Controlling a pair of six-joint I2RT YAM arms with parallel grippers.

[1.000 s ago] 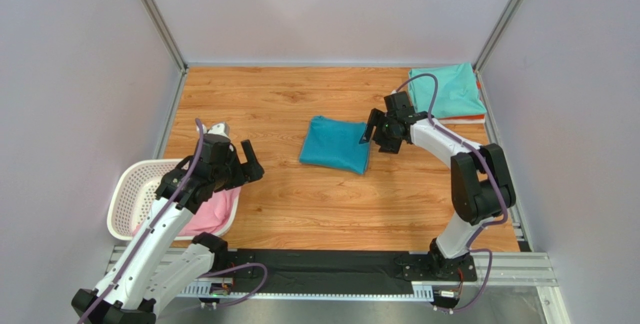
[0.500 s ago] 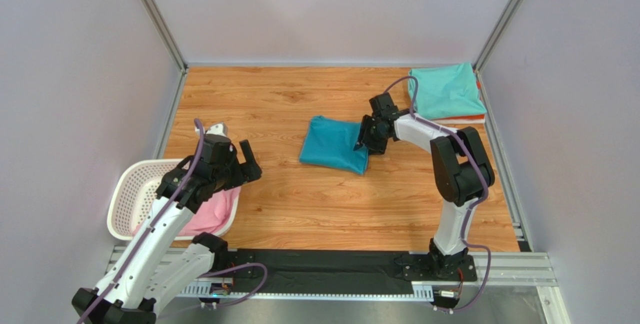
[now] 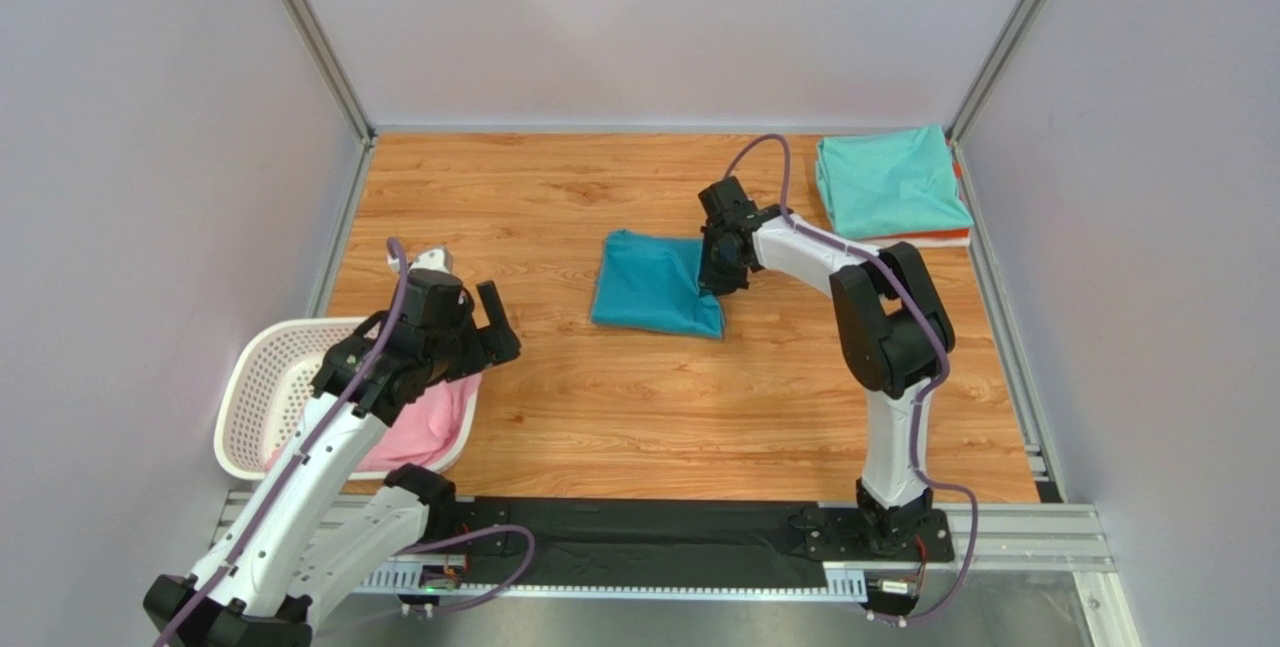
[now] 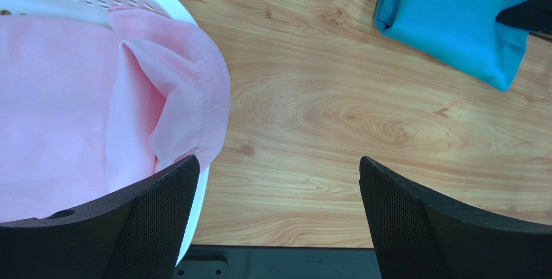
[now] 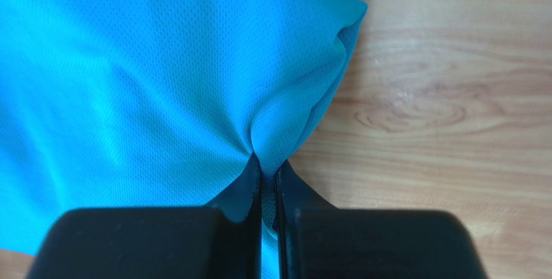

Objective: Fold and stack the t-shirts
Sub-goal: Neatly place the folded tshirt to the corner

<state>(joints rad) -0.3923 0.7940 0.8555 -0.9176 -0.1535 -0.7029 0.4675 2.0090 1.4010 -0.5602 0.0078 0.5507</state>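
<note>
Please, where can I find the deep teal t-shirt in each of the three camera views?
Top external: the teal t-shirt lies folded near the middle of the picture.
Left wrist: it is in the upper right corner.
Right wrist: it fills the left and top of the picture.
Shared landmark: the right tool, shut on the shirt's edge, shows as a black shape at that edge in every view.

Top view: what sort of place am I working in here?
Probably a robot test cell, not a home: plain grey walls on metal posts box in a wood-look table, with a mounting rail along its near edge.
</note>
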